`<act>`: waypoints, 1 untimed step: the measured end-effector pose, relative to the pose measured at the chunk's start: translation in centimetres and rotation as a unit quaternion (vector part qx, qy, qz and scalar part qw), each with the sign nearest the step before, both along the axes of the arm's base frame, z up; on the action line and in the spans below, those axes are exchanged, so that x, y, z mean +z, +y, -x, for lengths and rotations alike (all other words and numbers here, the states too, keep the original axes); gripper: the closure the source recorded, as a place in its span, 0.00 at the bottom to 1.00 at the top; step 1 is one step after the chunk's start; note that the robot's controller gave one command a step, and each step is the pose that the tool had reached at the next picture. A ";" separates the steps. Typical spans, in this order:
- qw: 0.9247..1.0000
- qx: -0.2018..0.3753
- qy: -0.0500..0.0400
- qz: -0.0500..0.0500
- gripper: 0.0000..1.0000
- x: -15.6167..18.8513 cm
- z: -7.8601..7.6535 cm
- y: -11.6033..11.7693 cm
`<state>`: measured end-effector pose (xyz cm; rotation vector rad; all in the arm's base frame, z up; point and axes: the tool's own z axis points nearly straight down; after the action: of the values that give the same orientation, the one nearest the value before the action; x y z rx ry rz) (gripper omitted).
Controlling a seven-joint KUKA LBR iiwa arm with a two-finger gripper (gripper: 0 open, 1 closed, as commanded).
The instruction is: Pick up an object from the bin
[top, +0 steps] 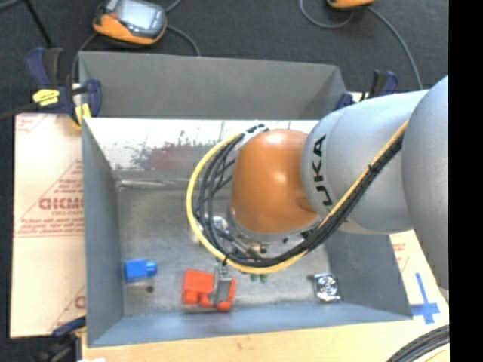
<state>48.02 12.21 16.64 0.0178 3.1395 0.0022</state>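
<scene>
Currently gripper [224, 283] sits at right end of the red-orange plastic block [198, 287], front of grey metal bin [98, 225].
Block extends left from gripper, long axis roughly left-right; gripper opening can't be told, hold unconfirmed.

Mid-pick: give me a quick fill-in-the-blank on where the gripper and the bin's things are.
1. The block nearest the left wall of the bin is ___.
2. The gripper is down at the ___ end of the red block, as the view shows it.
3. The silvery thing sits apart by the right wall, touching ___ block.

Missing words: blue; right; neither.
</scene>
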 end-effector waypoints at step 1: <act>0.995 0.103 0.003 0.001 0.00 -9.8 -1.8 1.0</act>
<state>49.79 13.25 6.88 -0.3053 3.1317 -0.0007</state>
